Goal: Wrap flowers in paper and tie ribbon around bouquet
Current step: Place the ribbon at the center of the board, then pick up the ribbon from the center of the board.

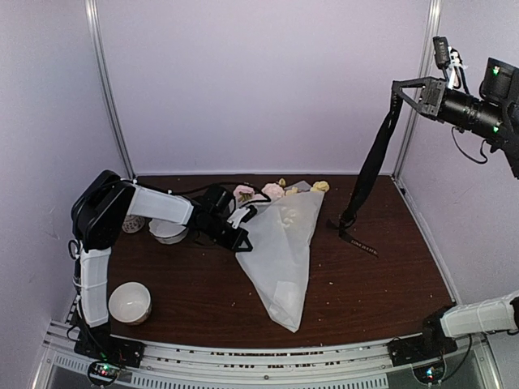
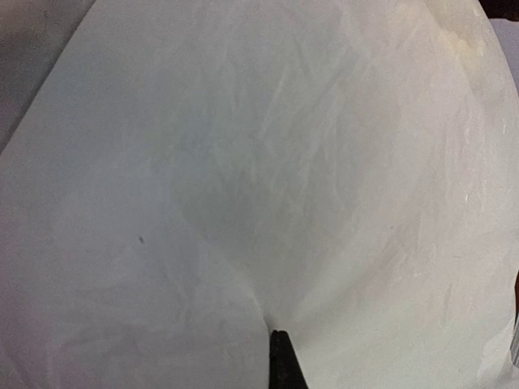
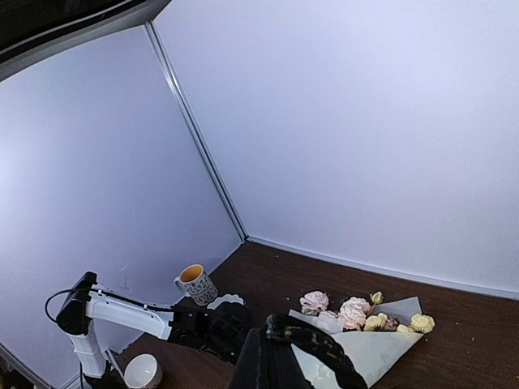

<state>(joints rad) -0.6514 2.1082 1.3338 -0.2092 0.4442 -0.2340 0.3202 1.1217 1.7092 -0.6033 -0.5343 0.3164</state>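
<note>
So, from the top camera, the left claw [image 1: 241, 228] was clamped shut on the left edge of the paper [image 1: 280, 251]. The paper lay as a cone on the table [image 1: 381, 300], narrow tip toward the arms, with the flowers [image 1: 273, 191] poking out the far, wide end. The right claw [image 1: 400, 86] was way up high on the right, pinched closed on the top of the ribbon [image 1: 371, 164]. The ribbon hung down, and its tail touched the table just right of the cone.

The left wrist view was pretty much all paper, with creases fanning out from the one dark fingertip [image 2: 283, 365] at the bottom edge.

In the right wrist view, the ribbon draped across the bottom. The cone and blooms sat far below it, and a mug [image 3: 195, 285] stood near the left arm.
</note>
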